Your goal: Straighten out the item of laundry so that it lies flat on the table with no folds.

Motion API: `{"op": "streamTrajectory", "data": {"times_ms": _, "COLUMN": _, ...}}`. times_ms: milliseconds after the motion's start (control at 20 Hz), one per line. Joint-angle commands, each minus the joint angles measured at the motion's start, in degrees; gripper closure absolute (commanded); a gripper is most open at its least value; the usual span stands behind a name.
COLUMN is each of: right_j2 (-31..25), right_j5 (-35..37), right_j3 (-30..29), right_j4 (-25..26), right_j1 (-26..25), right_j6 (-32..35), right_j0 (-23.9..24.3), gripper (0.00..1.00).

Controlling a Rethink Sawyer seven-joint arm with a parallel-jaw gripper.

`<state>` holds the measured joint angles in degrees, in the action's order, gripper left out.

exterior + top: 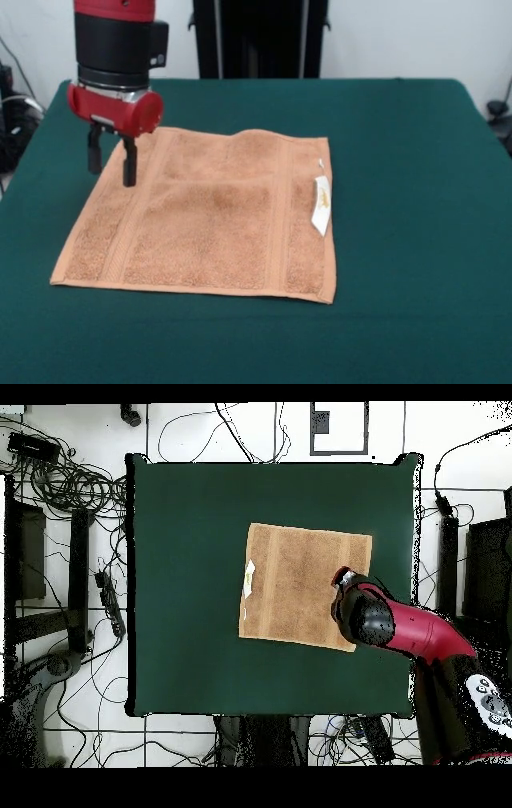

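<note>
The towel (212,220) lies spread near the middle of the table (400,160), apparently flat already, which would explain why the gripper (112,166) hangs empty. Its fingers (129,164) are spread, tips at the towel's far corner, well above the cloth.

One towel (204,226) bearing one white label (322,205); one table (400,160); one robot arm (425,634) with one gripper (111,164) of two fingers (129,164).
</note>
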<state>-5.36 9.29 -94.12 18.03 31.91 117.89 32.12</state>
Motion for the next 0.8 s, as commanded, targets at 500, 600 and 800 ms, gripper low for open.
{"op": "streamTrajectory", "data": {"times_ms": 500, "right_j2": -1.9, "right_j5": -5.2, "right_j3": -4.8, "right_j4": -9.6, "right_j1": -8.1, "right_j6": 14.8, "right_j0": -9.2, "gripper": 0.00}}
{"op": "streamTrajectory", "data": {"times_ms": 600, "right_j2": -1.5, "right_j5": -6.1, "right_j3": -6.2, "right_j4": -11.7, "right_j1": -8.0, "right_j6": 16.4, "right_j0": -10.4, "gripper": 0.00}}
{"op": "streamTrajectory", "data": {"times_ms": 800, "right_j2": -1.3, "right_j5": -7.1, "right_j3": -8.5, "right_j4": -14.7, "right_j1": -7.4, "right_j6": 17.2, "right_j0": -11.6, "gripper": 0.00}}
